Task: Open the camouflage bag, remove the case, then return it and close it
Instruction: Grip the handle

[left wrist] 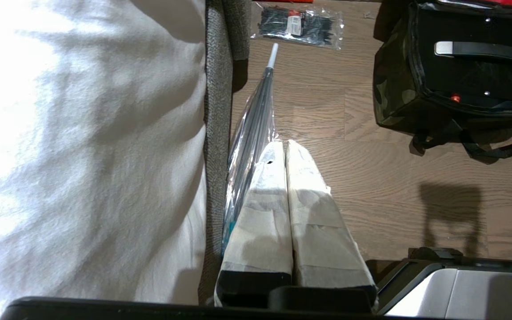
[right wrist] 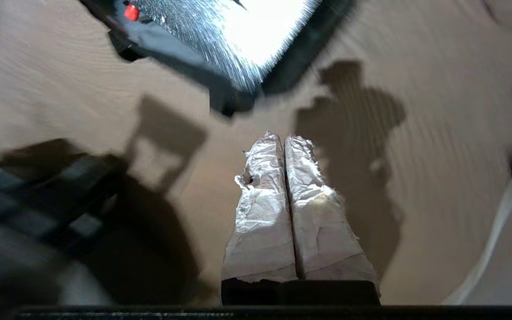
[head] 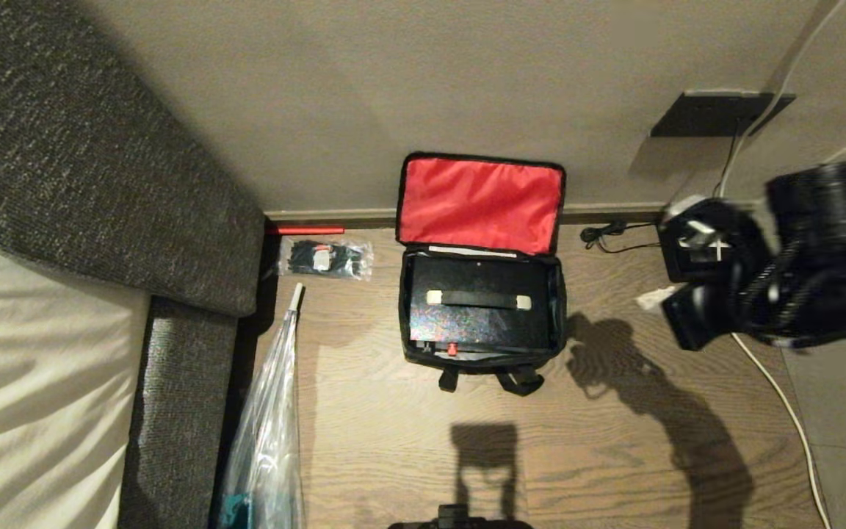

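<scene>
With the camouflage bag [head: 478, 353] lying unzipped, I steer my empty, clenched right gripper [right wrist: 284, 140] from beside the bag toward the case [head: 478, 312] handle [head: 478, 299], spreading its fingers first; left gripper [left wrist: 285, 146] parked, clenched.

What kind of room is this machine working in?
Probably a bedroom or living room in a home. A wood-plank floor meets a plain wall with a baseboard, and a grey upholstered bed or sofa with pale bedding stands alongside.
</scene>
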Available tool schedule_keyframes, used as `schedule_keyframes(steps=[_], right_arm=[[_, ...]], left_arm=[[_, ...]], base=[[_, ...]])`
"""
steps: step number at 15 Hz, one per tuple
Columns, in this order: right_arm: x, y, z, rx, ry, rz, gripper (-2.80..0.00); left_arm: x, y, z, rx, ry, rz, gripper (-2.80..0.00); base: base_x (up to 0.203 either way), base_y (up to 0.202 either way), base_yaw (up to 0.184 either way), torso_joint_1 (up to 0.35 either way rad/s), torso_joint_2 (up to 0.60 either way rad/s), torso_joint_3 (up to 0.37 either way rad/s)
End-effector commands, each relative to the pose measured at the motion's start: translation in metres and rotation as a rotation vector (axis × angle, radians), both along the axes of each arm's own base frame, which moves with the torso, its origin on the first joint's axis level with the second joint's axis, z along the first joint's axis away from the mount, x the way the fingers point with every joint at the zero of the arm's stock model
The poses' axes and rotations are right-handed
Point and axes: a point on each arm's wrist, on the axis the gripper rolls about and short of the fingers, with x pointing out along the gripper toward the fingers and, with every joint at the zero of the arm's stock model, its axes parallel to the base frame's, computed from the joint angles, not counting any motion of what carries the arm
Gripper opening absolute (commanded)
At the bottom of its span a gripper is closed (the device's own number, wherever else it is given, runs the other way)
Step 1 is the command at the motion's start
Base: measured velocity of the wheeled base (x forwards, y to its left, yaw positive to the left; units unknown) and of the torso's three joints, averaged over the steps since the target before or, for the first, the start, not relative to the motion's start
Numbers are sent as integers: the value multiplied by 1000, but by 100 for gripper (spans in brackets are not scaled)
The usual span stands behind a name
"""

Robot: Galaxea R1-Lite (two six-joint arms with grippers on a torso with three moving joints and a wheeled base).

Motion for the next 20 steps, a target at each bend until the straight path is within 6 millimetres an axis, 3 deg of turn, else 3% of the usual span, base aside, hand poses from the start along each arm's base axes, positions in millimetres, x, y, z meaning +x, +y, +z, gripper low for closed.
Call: schedule_keyframes(steps=[1, 3, 5, 6, 8, 11, 15, 18, 20], right_arm=[[62, 57, -86, -139, 33, 101, -280], [73, 92, -102, -233, -107, 162, -280], [84, 111, -118, -273, -183, 219, -280], [87, 119, -121, -318, -250, 275, 0], [91, 129, -116, -341, -302, 299, 0], [93, 133, -138, -406, -266, 260, 0], [95, 147, -150, -457, -265, 201, 0], [100, 160, -144, -481, -414, 129, 0], [101, 159, -128, -656, -544, 124, 0]], left_arm=[[0, 0, -1, 0, 0, 1, -280], [0, 0, 0, 0, -2, 1, -280], [0, 0, -1, 0, 1, 1, -280], [0, 0, -1, 0, 0, 1, -280], [0, 0, 0, 0, -2, 1, -280], [0, 0, -1, 0, 1, 1, -280], [0, 0, -1, 0, 2, 1, -280], [0, 0, -1, 0, 1, 1, -280], [0, 0, -1, 0, 2, 1, -280]], base=[[0, 0, 0, 0, 0, 0], [0, 0, 0, 0, 0, 0], [0, 0, 0, 0, 0, 0], [0, 0, 0, 0, 0, 0], [0, 0, 0, 0, 0, 0], [0, 0, 0, 0, 0, 0], [0, 0, 0, 0, 0, 0], [0, 0, 0, 0, 0, 0], [0, 0, 0, 0, 0, 0]])
